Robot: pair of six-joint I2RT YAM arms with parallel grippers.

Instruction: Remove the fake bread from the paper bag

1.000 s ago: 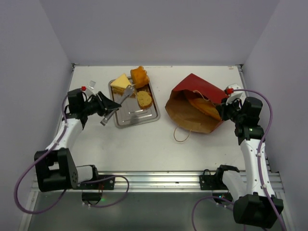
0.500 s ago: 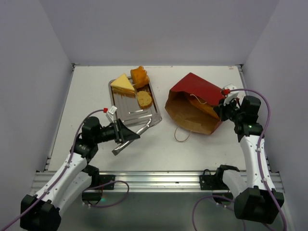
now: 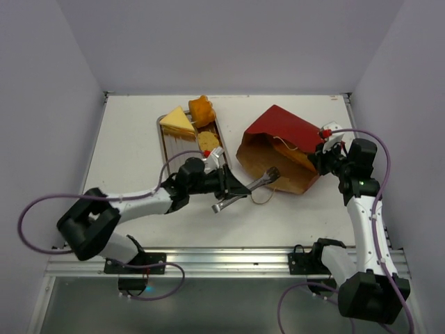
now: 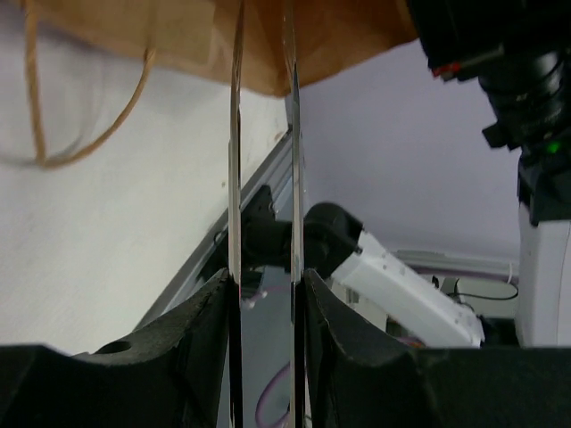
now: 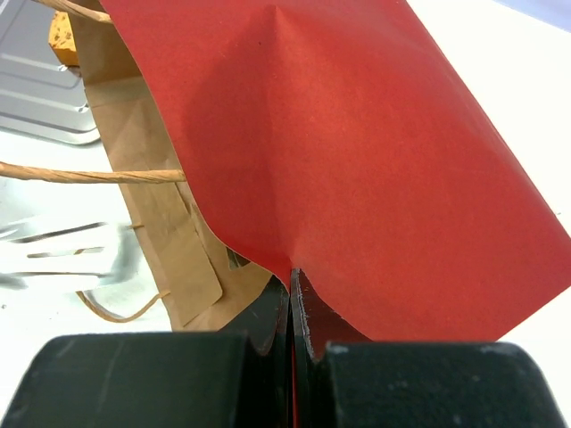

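The paper bag (image 3: 278, 139) lies on its side, red outside and brown inside, mouth toward the left. An orange loaf (image 3: 297, 156) shows inside it. My right gripper (image 3: 321, 158) is shut on the bag's red upper edge (image 5: 357, 134), pinched between its jaws (image 5: 292, 281). My left gripper (image 3: 233, 188) holds metal tongs (image 3: 261, 181), whose tips are at the bag's mouth. In the left wrist view the tongs' two blades (image 4: 236, 134) run from my left gripper (image 4: 266, 285) up to the brown bag (image 4: 178, 36). A yellow wedge (image 3: 177, 122), an orange bun (image 3: 201, 109) and a round slice (image 3: 208, 141) lie on the tray.
The silver tray (image 3: 174, 149) sits left of the bag, partly under my left arm. The bag's loop handle (image 3: 263, 196) lies on the table in front of it. Grey walls close three sides.
My left arm has swung with the tongs from left of the tray, across its front, to the bag's mouth. My right gripper has kept hold of the bag's edge.
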